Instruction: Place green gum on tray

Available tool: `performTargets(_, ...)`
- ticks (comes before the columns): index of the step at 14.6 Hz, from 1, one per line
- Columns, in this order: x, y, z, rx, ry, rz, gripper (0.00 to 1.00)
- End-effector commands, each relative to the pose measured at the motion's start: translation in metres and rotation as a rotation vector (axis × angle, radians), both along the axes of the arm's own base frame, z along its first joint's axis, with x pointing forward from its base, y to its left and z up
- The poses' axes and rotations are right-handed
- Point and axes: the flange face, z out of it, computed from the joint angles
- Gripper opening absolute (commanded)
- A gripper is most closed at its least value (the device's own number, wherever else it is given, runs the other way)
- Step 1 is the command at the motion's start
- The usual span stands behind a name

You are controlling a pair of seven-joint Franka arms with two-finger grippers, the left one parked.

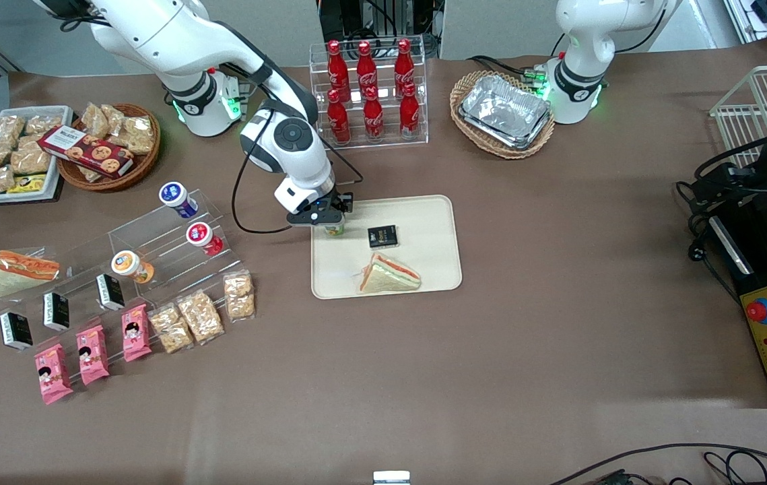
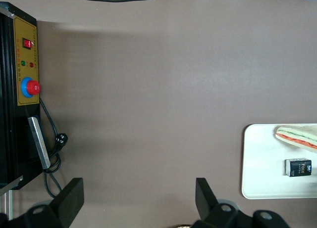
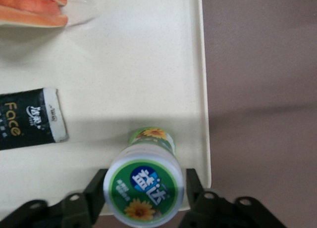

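Green gum (image 3: 143, 186) sits between our gripper's (image 3: 143, 191) two fingers (image 3: 94, 196), which are opening at its sides, and it is over the tray (image 1: 423, 222) close to the rim at the working arm's end; we cannot tell whether its base touches the tray floor. In the front view we see only a sliver of the bottle (image 1: 335, 230) under the gripper (image 1: 329, 221). On the same cream tray lie a small black packet (image 1: 382, 236) just beside the gum and a wrapped sandwich (image 1: 388, 275) nearer the front camera. The tray rests on a brown table covering (image 1: 491, 350) that spans the whole work surface. Toward the working arm's end we see a clear stepped rack (image 1: 154, 236) holding blue-, red- and orange-bodied bottles, with pink snack packs (image 1: 90, 353) and small black boxes (image 1: 56, 311) near it. A clear rack of red cola bottles (image 1: 370, 91) stands above the tray in the front view, and a wicker basket of foil trays (image 1: 504, 111) lies beside it.
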Motion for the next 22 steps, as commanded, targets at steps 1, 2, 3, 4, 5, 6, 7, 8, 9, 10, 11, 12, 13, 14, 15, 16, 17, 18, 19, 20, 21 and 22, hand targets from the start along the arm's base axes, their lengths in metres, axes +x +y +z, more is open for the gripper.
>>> performTargets(1, 0.002, 0.001, -0.005, 0.001, -0.02, -0.005, 0.99)
performTargets(2, 0.001, 0.002, -0.005, -0.001, -0.023, 0.01, 0.99)
performTargets(3, 0.0, 0.003, -0.004, -0.011, -0.024, 0.016, 1.0)
performTargets(4, 0.001, 0.002, -0.002, -0.016, -0.026, 0.014, 1.0)
performTargets(5, 0.004, 0.001, 0.003, -0.017, -0.035, 0.01, 1.0)
performTargets(6, 0.009, 0.0, 0.013, -0.026, -0.052, 0.01, 1.0)
performTargets(7, 0.012, 0.0, 0.028, -0.04, -0.077, 0.011, 1.0)
performTargets(8, 0.017, 0.001, 0.048, -0.052, -0.112, 0.011, 1.0)
performTargets(9, 0.02, -0.001, 0.064, -0.08, -0.13, 0.013, 1.0)
performTargets(10, 0.023, -0.002, 0.08, -0.114, -0.138, 0.021, 1.0)
performTargets(11, 0.029, -0.003, 0.097, -0.149, -0.136, 0.033, 1.0)
performTargets(12, 0.036, -0.003, 0.118, -0.188, -0.132, 0.047, 1.0)
performTargets(13, 0.043, -0.002, 0.138, -0.209, -0.112, 0.045, 1.0)
performTargets(14, 0.052, -0.002, 0.161, -0.205, -0.076, 0.036, 1.0)
performTargets(15, 0.059, -0.001, 0.184, -0.187, -0.026, 0.039, 1.0)
performTargets(16, 0.072, -0.013, 0.206, -0.177, 0.012, 0.031, 1.0)
performTargets(17, 0.084, -0.027, 0.223, -0.178, 0.034, 0.031, 1.0)
performTargets(18, 0.093, -0.039, 0.242, -0.175, 0.032, 0.035, 1.0)
performTargets(19, 0.102, -0.055, 0.257, -0.174, 0.03, 0.034, 1.0)
performTargets(20, 0.111, -0.076, 0.275, -0.17, 0.022, 0.033, 1.0)
performTargets(21, 0.121, -0.102, 0.288, -0.157, 0.022, 0.063, 1.0)
performTargets(22, 0.132, -0.131, 0.304, -0.128, 0.021, 0.089, 1.0)
